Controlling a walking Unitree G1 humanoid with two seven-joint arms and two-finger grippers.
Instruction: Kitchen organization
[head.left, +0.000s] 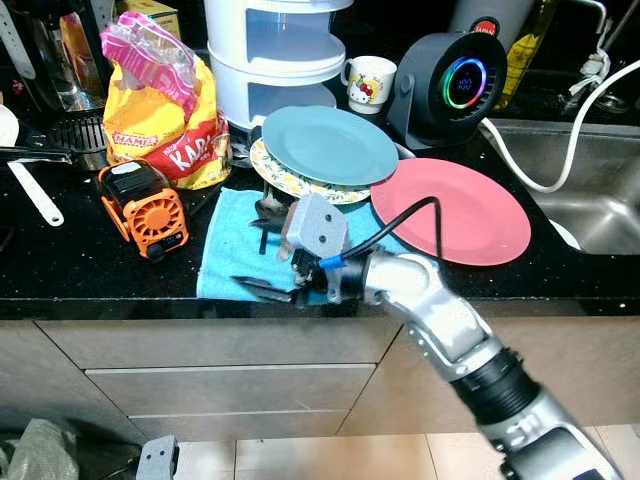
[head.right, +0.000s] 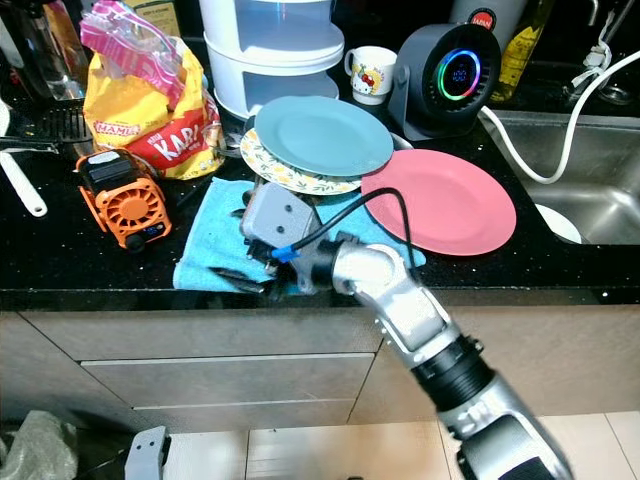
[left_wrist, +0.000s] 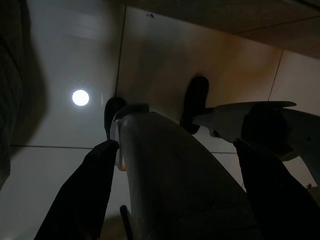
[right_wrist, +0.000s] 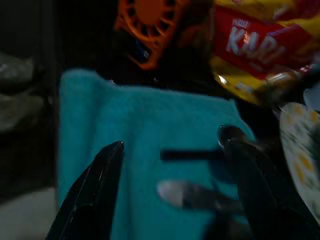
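A light blue towel (head.left: 225, 245) lies at the front edge of the black counter (head.left: 70, 265). My right gripper (head.left: 250, 252) hovers low over it, open, one finger near the front edge and one farther back. In the right wrist view the gripper (right_wrist: 170, 165) has a spoon (right_wrist: 185, 195) and a black-handled utensil (right_wrist: 190, 155) lying on the towel (right_wrist: 125, 125) between its fingers. A teal plate (head.left: 330, 145) rests on a patterned plate (head.left: 300, 185) just behind the towel. A pink plate (head.left: 465, 210) lies to the right. My left gripper (left_wrist: 175, 190) hangs idle over the floor, open.
An orange handheld fan (head.left: 145, 208) and a yellow-red snack bag (head.left: 165, 110) stand left of the towel. Behind are a white stacked container (head.left: 275, 50), a mug (head.left: 370, 80) and a black round device (head.left: 445, 85). The steel sink (head.left: 590, 190) is at right, a white hose (head.left: 570, 150) running into it.
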